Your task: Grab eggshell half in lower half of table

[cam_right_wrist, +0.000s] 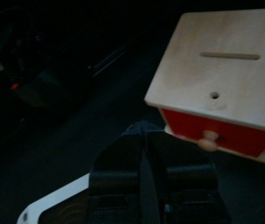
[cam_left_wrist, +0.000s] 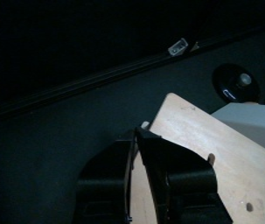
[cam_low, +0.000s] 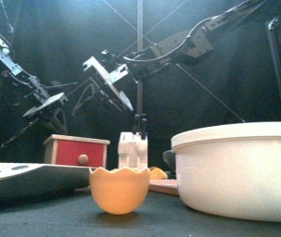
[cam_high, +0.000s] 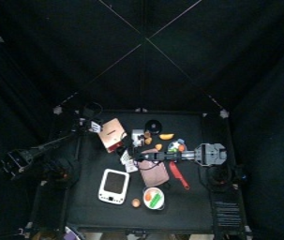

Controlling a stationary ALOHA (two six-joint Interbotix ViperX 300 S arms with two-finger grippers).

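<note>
From above, the eggshell half (cam_high: 137, 202) is lying on the lower part of the table (cam_high: 88, 214), just beside the round white dish (cam_high: 155, 198) and near the white handheld device (cam_high: 112, 186). Neither arm is reaching it: the left arm is sitting at the table's left edge, and the right arm is stretching in from the right over the clutter in the middle.

At table height, the eggshell half (cam_low: 119, 190) is standing open side up, alone at the front, with nothing gripping it; the arms are hanging well behind.

The left gripper (cam_left_wrist: 138, 166) is showing its jaws pressed nearly together, empty, beside a pale wooden panel (cam_left_wrist: 216, 157).

The right gripper (cam_right_wrist: 146, 166) is holding its jaws narrow and empty, hovering over a wooden box with a red front (cam_right_wrist: 216, 79).

The grab is therefore not yet begun; approach, descent and closing all seem to be remaining.
</note>
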